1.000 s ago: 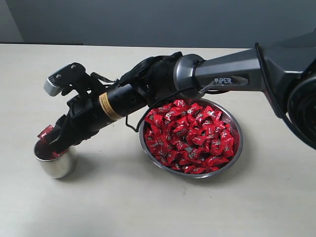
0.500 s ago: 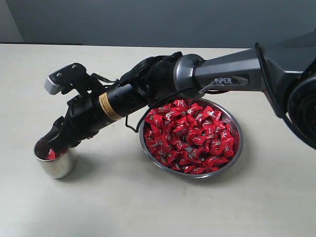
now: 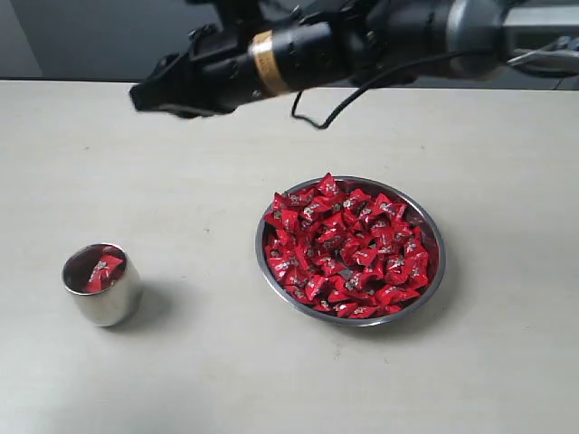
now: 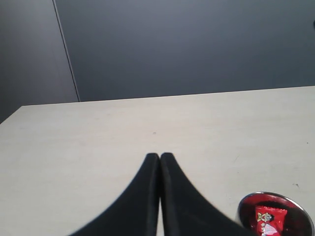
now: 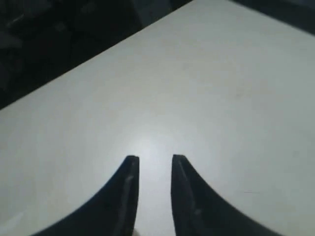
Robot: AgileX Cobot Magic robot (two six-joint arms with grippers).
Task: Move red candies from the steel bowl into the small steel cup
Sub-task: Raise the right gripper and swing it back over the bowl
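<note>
The left hand point(image 4: 160, 156) is pinched shut near the small steel cup point(image 3: 101, 285). The cup sits on the tabletop point(image 3: 181, 380) with red candies point(image 3: 101, 271) inside. The steel bowl point(image 3: 434, 271) farther back looks very full, so more trips are needed. The right hand point(image 3: 145, 95) has left the cup and lifted far away. It is a little open and empty.

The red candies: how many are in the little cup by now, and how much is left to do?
Done: at least one of the red candies lies in the small steel cup. In hand: nothing; the right gripper hangs open and empty above the table, away from both vessels. Left: nearly everything, since the steel bowl is heaped with candies.
</note>
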